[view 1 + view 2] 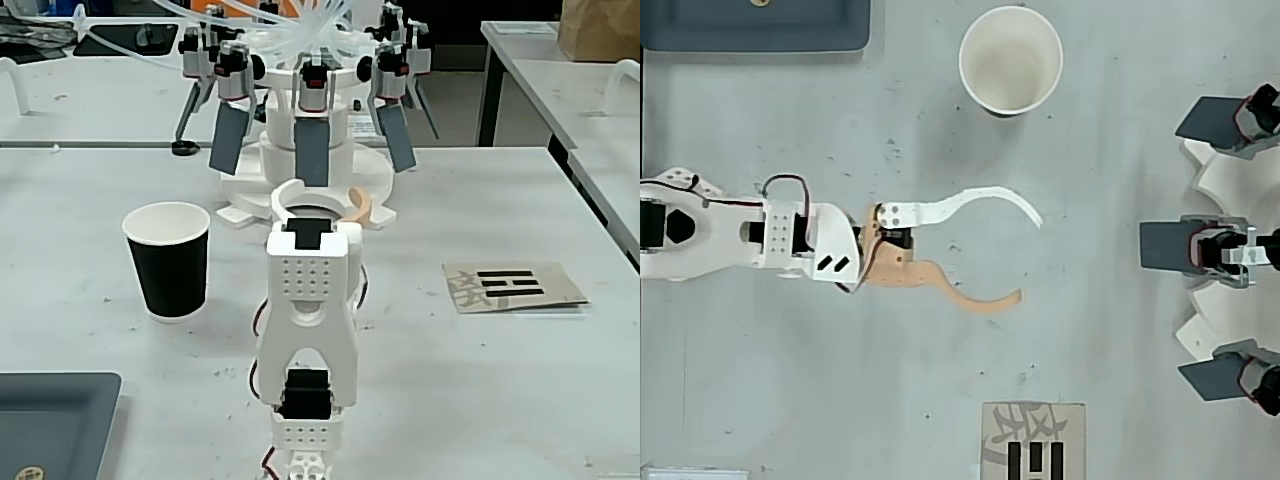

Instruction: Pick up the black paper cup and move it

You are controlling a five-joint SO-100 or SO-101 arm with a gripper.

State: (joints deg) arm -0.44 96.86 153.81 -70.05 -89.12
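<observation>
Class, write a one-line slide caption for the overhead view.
Open gripper above the table, apart from the upright, empty black paper cup; printed card at the bottom edge.

Bare worktop [940,110] lies between the spread claw [1028,256] and the black paper cup [1011,60], so that path is clear in the overhead view. Past the cup, on the side away from the arm, stands a white rig with dark paddles [1215,245]. A printed card [1032,440] lies flat well across from the cup, and a dark tray [755,25] sits near the cup.
</observation>
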